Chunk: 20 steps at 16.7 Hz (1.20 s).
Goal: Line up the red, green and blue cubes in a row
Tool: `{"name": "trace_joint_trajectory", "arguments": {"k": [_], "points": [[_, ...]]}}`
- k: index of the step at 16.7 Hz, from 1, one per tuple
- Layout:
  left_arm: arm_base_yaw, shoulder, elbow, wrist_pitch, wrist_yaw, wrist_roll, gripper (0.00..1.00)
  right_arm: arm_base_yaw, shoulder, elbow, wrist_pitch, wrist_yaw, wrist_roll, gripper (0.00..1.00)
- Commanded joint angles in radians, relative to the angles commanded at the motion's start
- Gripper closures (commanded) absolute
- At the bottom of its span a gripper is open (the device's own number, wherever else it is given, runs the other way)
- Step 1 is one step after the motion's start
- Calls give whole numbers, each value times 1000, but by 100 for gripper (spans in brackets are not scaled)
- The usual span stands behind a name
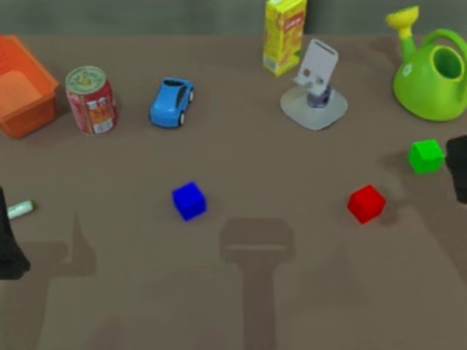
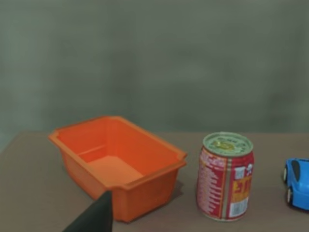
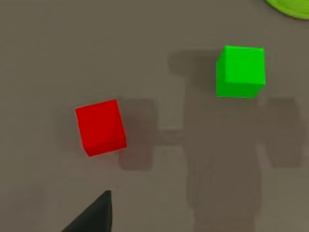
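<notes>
No cube has been moved into a row yet, so the job looks to be at its opening step: choosing and reaching for a first cube. The right gripper [image 1: 458, 169] sits at the table's right edge, only partly in sight, and I cannot tell how far its fingers are spread or whether they hold anything; nothing appears to be carried. Just beside it lies the small bright green plastic cube [image 1: 426, 156], and a little farther inward the small bright red plastic cube [image 1: 366, 203], the two apart, not touching. The small deep blue plastic cube [image 1: 189, 200] rests well away from this gripper, toward the table's middle-left. The left gripper [image 1: 9, 240] is parked at the left edge, its state also unreadable. The next move probably calls for the right arm to descend squarely over the green or red cube.
</notes>
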<state>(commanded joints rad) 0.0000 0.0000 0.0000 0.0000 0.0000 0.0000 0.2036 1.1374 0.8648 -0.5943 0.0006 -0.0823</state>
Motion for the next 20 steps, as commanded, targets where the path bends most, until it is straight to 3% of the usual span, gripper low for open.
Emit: {"name": "trace_joint_trajectory", "arguments": {"k": [10, 14, 20], "points": [[0, 0, 0, 0, 0, 0, 0, 148, 832, 640, -432, 3, -60, 0], [0, 0, 0, 0, 0, 0, 0, 172, 958, 751, -494, 2, -70, 0], [0, 0, 0, 0, 0, 0, 0, 168, 964, 754, -492, 2, -70, 0]]}}
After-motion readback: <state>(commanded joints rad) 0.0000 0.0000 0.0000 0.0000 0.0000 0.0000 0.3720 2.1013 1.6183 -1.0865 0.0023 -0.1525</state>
